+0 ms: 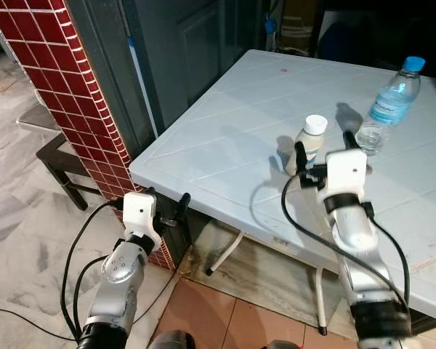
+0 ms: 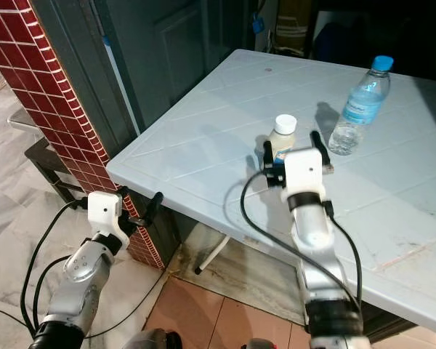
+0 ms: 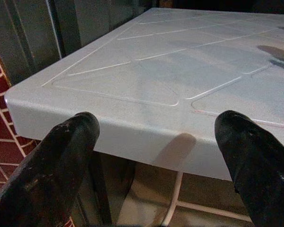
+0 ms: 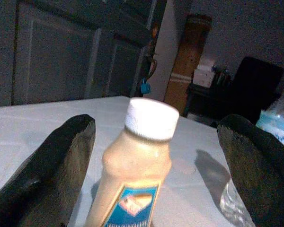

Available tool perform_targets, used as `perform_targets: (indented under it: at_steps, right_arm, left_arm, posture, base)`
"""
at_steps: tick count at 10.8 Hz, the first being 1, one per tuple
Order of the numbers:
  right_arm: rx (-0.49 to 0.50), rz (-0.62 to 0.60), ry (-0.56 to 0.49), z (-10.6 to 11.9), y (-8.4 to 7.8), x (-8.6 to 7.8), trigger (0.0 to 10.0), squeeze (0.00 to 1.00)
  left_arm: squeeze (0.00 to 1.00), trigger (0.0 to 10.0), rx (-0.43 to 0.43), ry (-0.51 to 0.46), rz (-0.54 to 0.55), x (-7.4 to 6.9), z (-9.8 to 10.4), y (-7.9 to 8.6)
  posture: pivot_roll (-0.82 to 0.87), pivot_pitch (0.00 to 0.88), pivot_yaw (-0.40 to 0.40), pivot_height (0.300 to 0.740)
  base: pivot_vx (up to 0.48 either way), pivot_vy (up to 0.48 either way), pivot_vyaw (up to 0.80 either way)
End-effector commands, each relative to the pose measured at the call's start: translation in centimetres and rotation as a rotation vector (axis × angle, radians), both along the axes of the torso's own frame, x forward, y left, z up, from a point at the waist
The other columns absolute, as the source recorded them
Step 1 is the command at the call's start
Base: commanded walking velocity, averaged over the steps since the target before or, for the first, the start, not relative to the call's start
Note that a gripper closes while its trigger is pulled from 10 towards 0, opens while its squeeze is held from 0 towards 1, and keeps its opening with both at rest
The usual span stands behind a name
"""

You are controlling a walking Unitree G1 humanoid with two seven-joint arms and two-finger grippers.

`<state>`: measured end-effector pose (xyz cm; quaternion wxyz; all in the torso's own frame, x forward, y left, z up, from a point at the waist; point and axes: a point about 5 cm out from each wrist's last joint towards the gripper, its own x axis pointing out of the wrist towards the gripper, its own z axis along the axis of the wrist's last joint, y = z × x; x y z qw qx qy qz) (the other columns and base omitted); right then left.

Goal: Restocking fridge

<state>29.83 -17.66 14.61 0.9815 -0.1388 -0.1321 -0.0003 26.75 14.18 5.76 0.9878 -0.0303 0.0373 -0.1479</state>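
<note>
My right gripper [image 4: 156, 175] is over the white table [image 1: 225, 145], fingers [image 4: 52, 170] spread wide apart. Between them, not touching either, stands the small tan bottle [image 4: 132, 175] with a white cap [image 4: 151, 118] and a blue label; it sits nearer one finger than the other. The bottle looks tilted in the right wrist view, upright in the head views. Just beyond my other finger stands the water bottle [image 1: 391, 102] with a blue cap, upright on the table.

My left gripper [image 3: 156, 156] is low, fingers [image 3: 52, 161] apart and empty, pointing at the table's near corner [image 3: 19, 101]. A red tiled pillar [image 1: 73, 87] stands beside that corner.
</note>
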Motion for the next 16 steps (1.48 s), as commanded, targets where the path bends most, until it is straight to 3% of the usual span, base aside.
perform_targets:
  at_steps: [1, 2, 7, 8, 9, 16]
  right_arm:
    - [-0.006, 0.003, -0.042, 1.0, 0.0, 0.3, 10.0, 0.60]
    - [-0.004, -0.019, -0.057, 1.4, -0.3, 0.3, 10.0, 1.00]
    - [0.023, -0.028, -0.039, 1.1, -0.4, 0.5, 10.0, 1.00]
    - [0.022, -0.041, -0.033, 1.0, -0.7, 0.6, 10.0, 0.14]
    - [0.033, -0.038, -0.028, 1.0, -0.8, 0.8, 10.0, 0.00]
    - [0.106, -0.063, 0.000, 0.6, -1.1, 2.2, 10.0, 0.00]
  left_arm:
    - [0.00, 10.0, 0.016, -0.006, 0.000, 0.0, 0.3, 0.4]
    - [0.00, 10.0, 0.017, -0.003, 0.001, -0.1, 0.2, 0.4]
    - [0.00, 10.0, 0.023, 0.011, -0.014, -0.4, 0.1, 0.2]
    - [0.00, 10.0, 0.025, 0.014, -0.014, -0.5, 0.1, 0.2]
    - [0.00, 10.0, 0.029, 0.017, -0.014, -0.6, 0.1, 0.4]
    - [0.00, 10.0, 0.046, 0.025, -0.014, -1.1, 0.3, 0.8]
  posture:
    - [-0.04, 0.000, 0.074, 0.740]
    - [-0.04, 0.000, 0.075, 0.740]
    - [-0.04, 0.004, 0.087, 0.740]
    - [-0.04, 0.007, 0.088, 0.740]
    - [-0.03, 0.009, 0.091, 0.740]
    - [0.00, 0.032, 0.100, 0.740]
  base:
    - [0.000, 0.000, 0.00]
    - [0.000, 0.000, 0.00]
    - [0.000, 0.000, 0.00]
    - [0.000, 0.000, 0.00]
    - [0.000, 0.000, 0.00]
    - [0.000, 0.000, 0.00]
